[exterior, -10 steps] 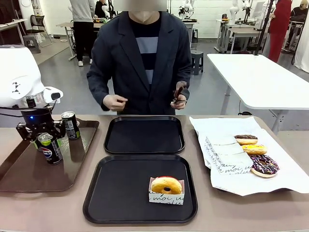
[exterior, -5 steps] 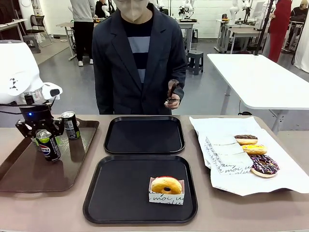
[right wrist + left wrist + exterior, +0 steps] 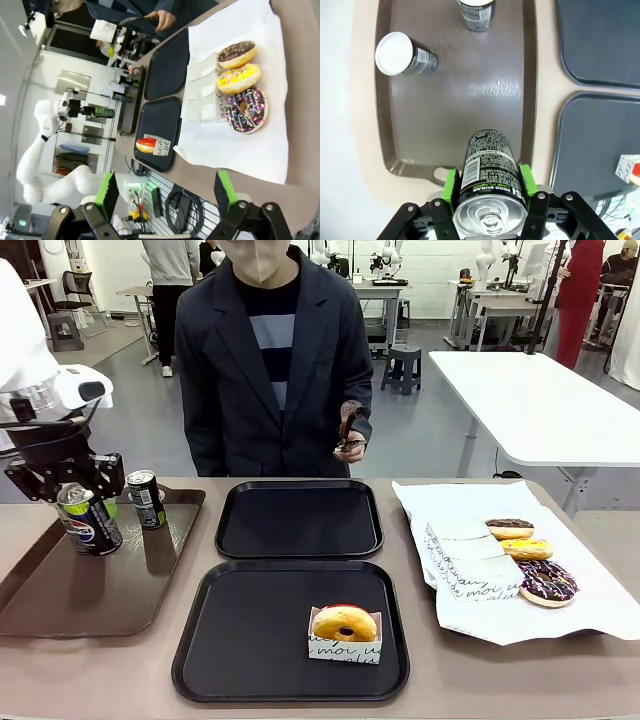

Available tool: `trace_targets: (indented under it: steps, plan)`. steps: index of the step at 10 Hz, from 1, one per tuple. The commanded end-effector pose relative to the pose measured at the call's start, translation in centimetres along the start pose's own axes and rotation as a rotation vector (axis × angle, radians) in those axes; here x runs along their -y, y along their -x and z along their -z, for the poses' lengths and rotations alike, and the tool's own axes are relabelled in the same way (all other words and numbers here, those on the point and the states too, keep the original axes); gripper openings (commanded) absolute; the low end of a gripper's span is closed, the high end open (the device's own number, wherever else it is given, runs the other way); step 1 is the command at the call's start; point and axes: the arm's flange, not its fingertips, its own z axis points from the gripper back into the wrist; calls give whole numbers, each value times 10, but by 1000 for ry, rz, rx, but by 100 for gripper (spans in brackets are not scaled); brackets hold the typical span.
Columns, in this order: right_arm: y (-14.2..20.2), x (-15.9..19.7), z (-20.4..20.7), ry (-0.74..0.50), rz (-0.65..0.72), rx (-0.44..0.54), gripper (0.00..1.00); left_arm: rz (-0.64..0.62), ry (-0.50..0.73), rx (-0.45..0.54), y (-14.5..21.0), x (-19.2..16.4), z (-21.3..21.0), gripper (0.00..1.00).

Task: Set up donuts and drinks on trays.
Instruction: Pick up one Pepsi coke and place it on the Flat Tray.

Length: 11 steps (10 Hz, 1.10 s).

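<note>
My left gripper (image 3: 87, 502) is shut on a dark Pepsi can (image 3: 90, 523) and holds it above the brown tray (image 3: 80, 590). In the left wrist view the green pads (image 3: 451, 184) clamp the can (image 3: 490, 172) on both sides. A second can (image 3: 146, 498) stands on the brown tray. Two black trays lie mid-table: the far one (image 3: 299, 520) is bare, and the near one (image 3: 250, 640) carries a red-glazed donut (image 3: 345, 623) in a white paper holder. My right gripper (image 3: 165, 192) hangs open above the table, off to the side of three donuts (image 3: 238, 78) on white paper.
Two more cans (image 3: 405, 55) (image 3: 476, 10) stand on the brown tray (image 3: 455, 110). The white paper sheet (image 3: 600, 610) at the right holds donuts (image 3: 527, 549) and folded holders (image 3: 465, 560). A person stands at the far side holding tongs (image 3: 350, 430).
My left gripper has lifted the Pepsi can off the brown tray and carried it up and to the left. The person has shifted a little to the left.
</note>
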Motion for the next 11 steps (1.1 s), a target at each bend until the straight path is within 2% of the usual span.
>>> trace_targets:
  steps: [1,2,5,6,8,11]
  plan:
    - [-2,1,-1,-20,-16,17,100,-27,-28,63,7,-9,1,0]
    - [-2,1,-1,-20,-16,17,100,0,0,0,0,0,0,0]
    - [-2,1,-1,-20,-16,17,100,0,0,0,0,0,0,0]
    - [-2,1,-1,-20,-16,17,100,-2,-6,-2,7,-2,2,59]
    - [-2,1,-1,-20,-16,17,100,102,83,-30,15,32,1,59]
    - [-2,1,-1,-20,-16,17,100,248,16,-57,44,109,1,59]
